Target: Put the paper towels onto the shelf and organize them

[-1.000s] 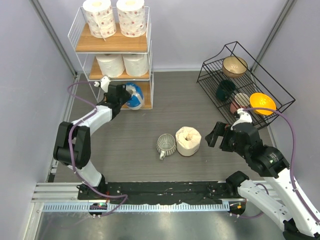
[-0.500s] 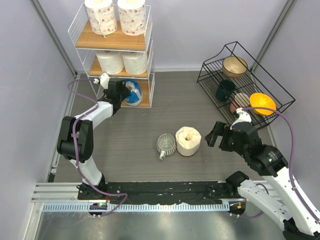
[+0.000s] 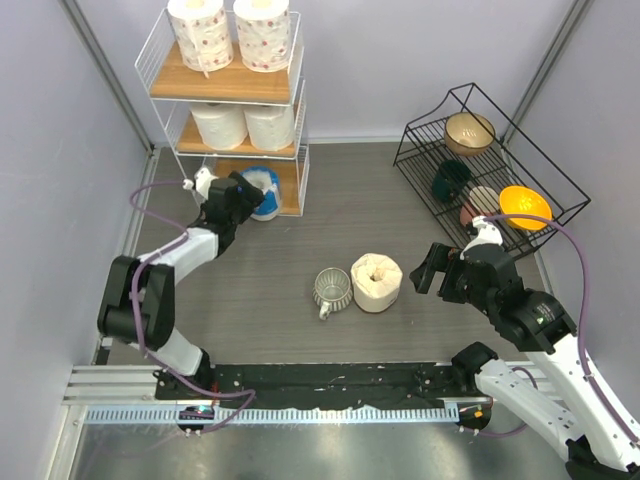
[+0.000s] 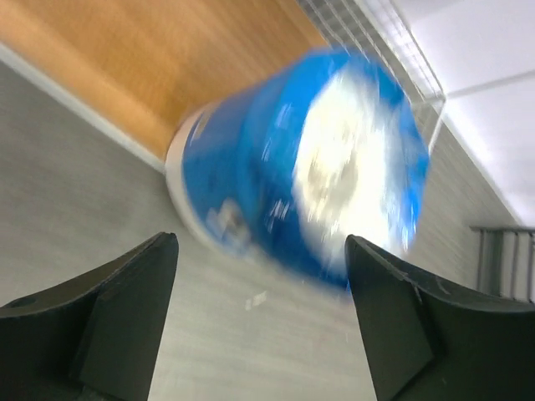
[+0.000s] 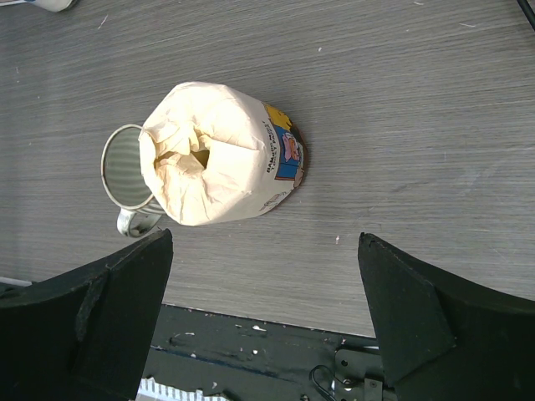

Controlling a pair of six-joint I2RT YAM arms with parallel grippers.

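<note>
The top camera sits high up behind both arms and looks down at the whole floor, with the shelf (image 3: 225, 85) at the far left. The left wrist camera is very close to the blue-wrapped roll (image 4: 292, 175). It peeks out between the two sides of the left gripper (image 4: 261, 242), and its picture is blurry. The right wrist camera looks down from farther off, past the right gripper (image 5: 266, 236), at the cream roll (image 5: 217, 154) and the mug (image 5: 125, 167). The top view shows all three too, small and far away.
</note>
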